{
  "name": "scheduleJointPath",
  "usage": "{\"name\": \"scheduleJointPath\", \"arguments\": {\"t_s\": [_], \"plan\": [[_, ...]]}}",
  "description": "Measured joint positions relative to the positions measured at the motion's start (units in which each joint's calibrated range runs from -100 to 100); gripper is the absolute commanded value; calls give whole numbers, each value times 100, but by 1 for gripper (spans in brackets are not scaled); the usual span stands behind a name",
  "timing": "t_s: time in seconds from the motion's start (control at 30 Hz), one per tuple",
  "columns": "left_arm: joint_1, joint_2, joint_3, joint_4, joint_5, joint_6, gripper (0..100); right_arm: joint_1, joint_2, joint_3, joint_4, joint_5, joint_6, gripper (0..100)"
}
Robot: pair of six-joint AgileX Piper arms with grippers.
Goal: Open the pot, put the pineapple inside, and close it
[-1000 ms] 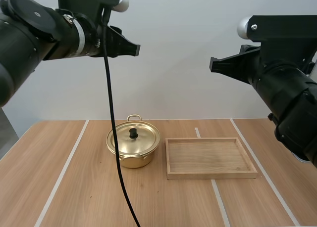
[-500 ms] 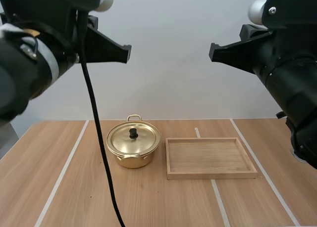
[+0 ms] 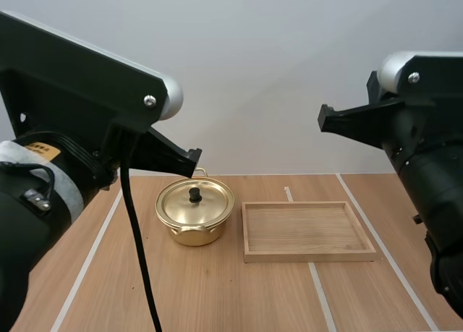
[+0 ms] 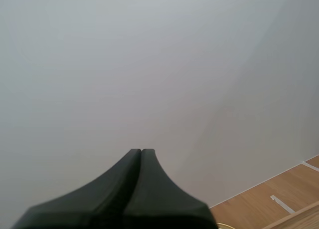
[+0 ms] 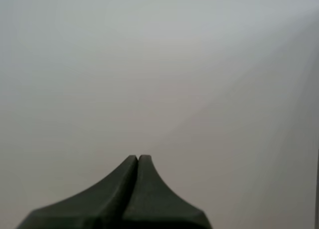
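A gold pot (image 3: 194,213) with its lid (image 3: 195,201) on, black knob up, stands on the table left of centre. My left gripper (image 3: 195,158) hangs above and short of the pot, its fingers together as one dark wedge (image 4: 141,154). My right gripper (image 3: 323,117) is raised high at the right, nearer the camera than the tray, fingers pressed together as well (image 5: 138,159). Both point at the pale wall.
A shallow wooden tray (image 3: 307,231) with nothing in it lies right of the pot. White lines run across the wooden table (image 3: 239,296). My left arm's large body looms at the near left.
My left arm has dropped and swung closer to the camera, its gripper now lower, still short of the pot. My right gripper has shifted slightly right and down.
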Motion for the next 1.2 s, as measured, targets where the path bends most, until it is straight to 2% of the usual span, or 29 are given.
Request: {"name": "scheduleJointPath", "arguments": {"t_s": [0.3, 0.37, 0.43, 0.77, 0.97, 1.1, 1.2], "plan": [[0, -41, 68, 71, -19, 0, 0, 0, -66, 825, -38, 395, 7, 0], [0, -54, 452, 644, -111, 0, 0, 0, -66, 924, -82, 428, 7, 0], [0, -118, 814, 920, -223, 0, 0, 0, -66, 953, -92, 428, 7, 0], [0, -1004, 2456, 1089, -648, 0, 0, 0, -66, 962, -124, 435, 7, 0], [0, -1259, 2704, 1102, -611, 0, 0, 0, -66, 962, -124, 450, 7, 0], [0, -1261, 2860, 1755, -665, -71, 0, 0, -66, 962, -124, 450, 7, 0], [0, -1261, 3099, 2117, -664, -447, 0, 0, -66, 962, -124, 450, 7, 0]]}}
